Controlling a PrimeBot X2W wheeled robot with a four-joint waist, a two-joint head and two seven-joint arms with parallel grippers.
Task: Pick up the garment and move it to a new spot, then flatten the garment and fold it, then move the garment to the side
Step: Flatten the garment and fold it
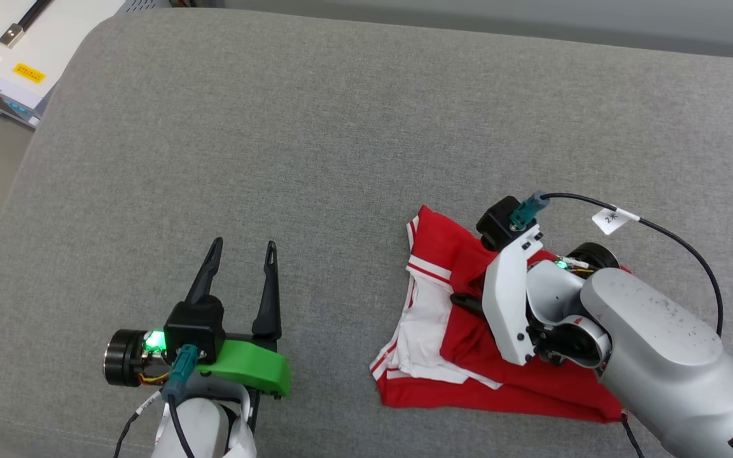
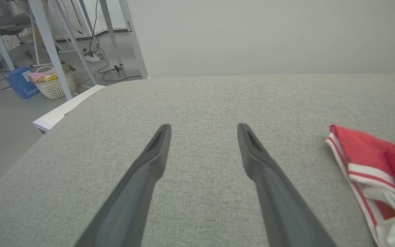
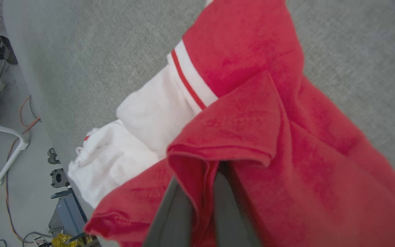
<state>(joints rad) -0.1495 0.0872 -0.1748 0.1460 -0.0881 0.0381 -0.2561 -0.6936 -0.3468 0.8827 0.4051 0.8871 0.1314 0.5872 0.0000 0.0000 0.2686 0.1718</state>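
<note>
Grey fabric surface (image 1: 341, 127) — garment (image 1: 462, 356) bunched on it.

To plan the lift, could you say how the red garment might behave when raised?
The garment looks floppy: lying in soft folds, it will probably drape and unfold. Pinched thinly by the right end effector, it seems light, though unheld layers may sag.
</note>
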